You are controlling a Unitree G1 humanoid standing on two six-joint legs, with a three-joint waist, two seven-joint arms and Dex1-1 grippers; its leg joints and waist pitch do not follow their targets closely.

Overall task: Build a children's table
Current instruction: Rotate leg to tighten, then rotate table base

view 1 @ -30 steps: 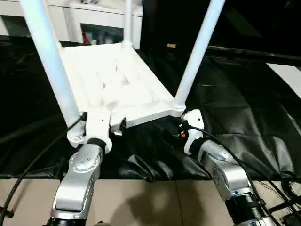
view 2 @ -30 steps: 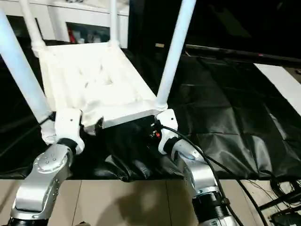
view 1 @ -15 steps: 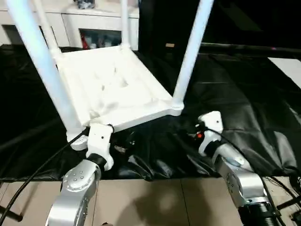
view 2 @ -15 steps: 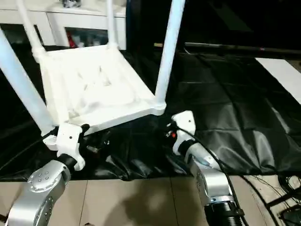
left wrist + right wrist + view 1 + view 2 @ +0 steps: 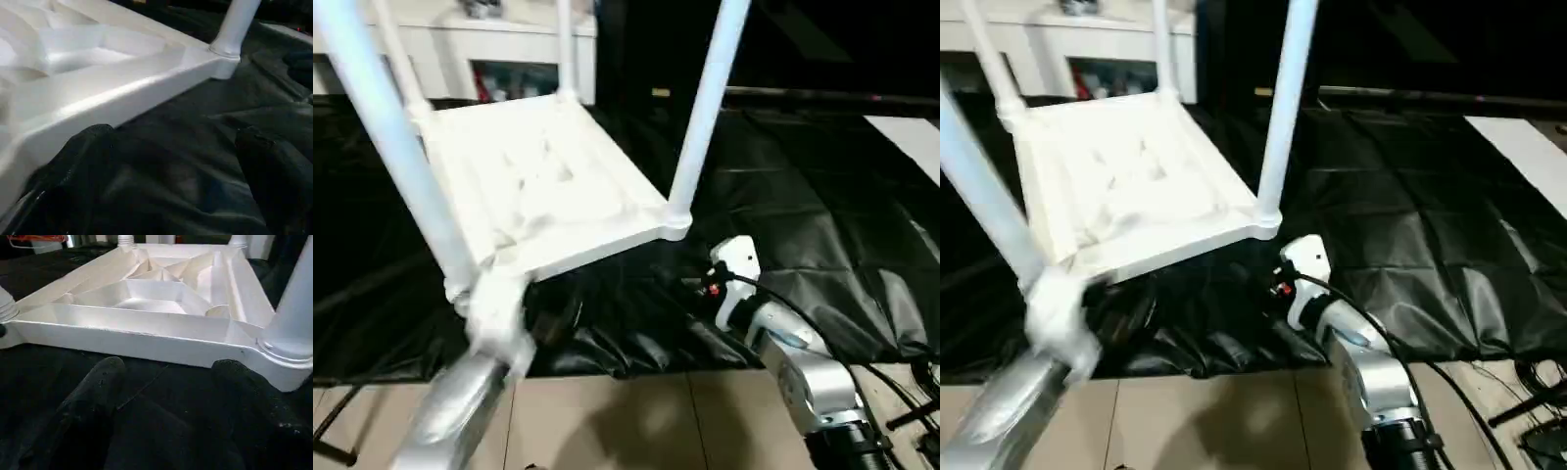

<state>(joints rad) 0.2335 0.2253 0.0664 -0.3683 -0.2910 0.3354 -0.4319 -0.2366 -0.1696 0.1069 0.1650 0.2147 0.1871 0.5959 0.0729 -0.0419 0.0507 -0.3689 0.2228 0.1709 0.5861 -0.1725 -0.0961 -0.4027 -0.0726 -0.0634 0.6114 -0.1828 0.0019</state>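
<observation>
The children's table (image 5: 543,186) lies upside down on a crumpled black sheet (image 5: 803,206), its ribbed underside up and four white legs (image 5: 705,108) standing in the corner sockets. Both end effectors are spread apart and empty: the left end effector (image 5: 171,161) and right end effector (image 5: 166,382) sit just short of the near rim. A white cabinet (image 5: 499,59) stands behind.

Head pair: high, facing forward and down over both forearms onto the upturned tabletop (image 5: 548,186). Wrist views: low and close, along each gripper's fingers across the black sheet (image 5: 161,431). Shared by both: the tabletop's near edge and one corner leg (image 5: 237,24).
</observation>
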